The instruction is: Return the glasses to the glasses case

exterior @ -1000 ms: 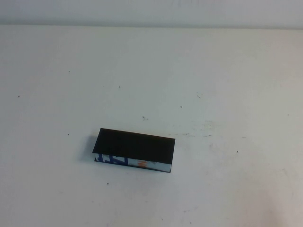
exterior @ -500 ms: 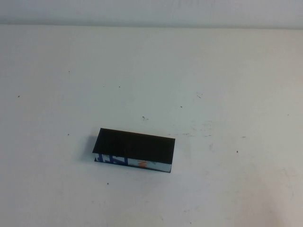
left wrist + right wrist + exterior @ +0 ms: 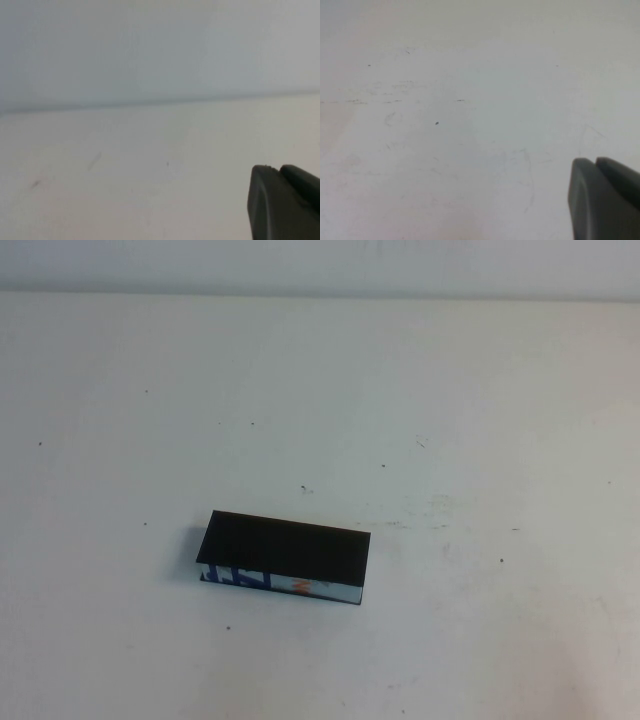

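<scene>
We are looking down on one glasses case (image 3: 284, 559), lying with its lid shut on the white tabletop (image 3: 480, 400), a little left of the middle and toward the near edge in the high view. Its flat black lid is facing up, and the blue, white and orange printed strip is showing along the side nearest us. The case is sitting slightly askew, its right end a touch nearer to us than its left.

Neither arm is appearing in the high view, so the case is lying well apart from both claws and nothing is touching it.

We are seeing the left claw (image 3: 285, 202) only in the left wrist view, as a dark finger part poking into the corner of the frame above bare tabletop, with the wall rising beyond the far edge. We are seeing the right claw (image 3: 605, 197) in the same way in the right wrist view, a dark part hanging over scuffed, speckled tabletop. Little of each claw is showing, but both are clenched shut. Neither one is holding or touching anything we can see.

Counting up: we are finding one case and two claws. The glasses are not showing in any view; whether they are lying inside the shut case we cannot tell.
</scene>
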Controlling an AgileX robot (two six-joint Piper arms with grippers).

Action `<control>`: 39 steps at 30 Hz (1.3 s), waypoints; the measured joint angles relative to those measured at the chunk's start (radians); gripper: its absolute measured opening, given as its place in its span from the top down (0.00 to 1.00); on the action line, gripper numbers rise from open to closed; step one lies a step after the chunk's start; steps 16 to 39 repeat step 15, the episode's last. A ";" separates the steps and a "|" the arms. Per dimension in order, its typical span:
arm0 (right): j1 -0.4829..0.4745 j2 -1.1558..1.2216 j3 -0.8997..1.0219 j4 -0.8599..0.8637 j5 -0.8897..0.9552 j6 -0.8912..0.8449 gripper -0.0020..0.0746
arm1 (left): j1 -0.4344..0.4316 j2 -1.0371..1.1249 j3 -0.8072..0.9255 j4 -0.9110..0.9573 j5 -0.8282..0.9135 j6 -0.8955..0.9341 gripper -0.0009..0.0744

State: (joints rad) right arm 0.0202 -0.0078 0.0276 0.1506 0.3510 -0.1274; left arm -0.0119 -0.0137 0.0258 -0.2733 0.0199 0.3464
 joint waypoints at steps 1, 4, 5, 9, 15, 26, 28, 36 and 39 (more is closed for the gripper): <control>0.000 0.000 0.000 0.000 0.000 0.000 0.99 | 0.012 0.000 0.000 0.047 0.052 -0.046 0.99; 0.000 0.000 0.000 0.000 0.000 0.000 0.99 | 0.023 0.000 0.000 0.194 0.213 -0.190 0.99; 0.000 -0.002 0.000 0.000 0.000 0.000 0.99 | 0.023 0.000 0.000 0.224 0.257 -0.229 0.99; 0.000 -0.002 0.000 0.000 0.000 0.000 0.99 | 0.023 0.000 0.001 0.285 0.352 -0.274 0.99; 0.000 -0.002 0.000 0.002 0.000 0.000 0.99 | 0.023 0.000 0.001 0.296 0.361 -0.273 0.99; 0.000 -0.002 0.000 0.002 0.000 0.000 0.99 | 0.023 0.000 0.001 0.296 0.361 -0.273 0.99; 0.000 -0.002 0.000 0.002 0.000 0.000 0.99 | 0.023 0.000 0.001 0.296 0.361 -0.273 0.99; 0.000 -0.002 0.000 0.002 0.000 0.000 0.99 | 0.023 0.000 0.001 0.296 0.361 -0.273 0.99; 0.000 -0.002 0.000 0.002 0.000 0.000 0.99 | 0.023 0.000 0.001 0.296 0.361 -0.273 0.99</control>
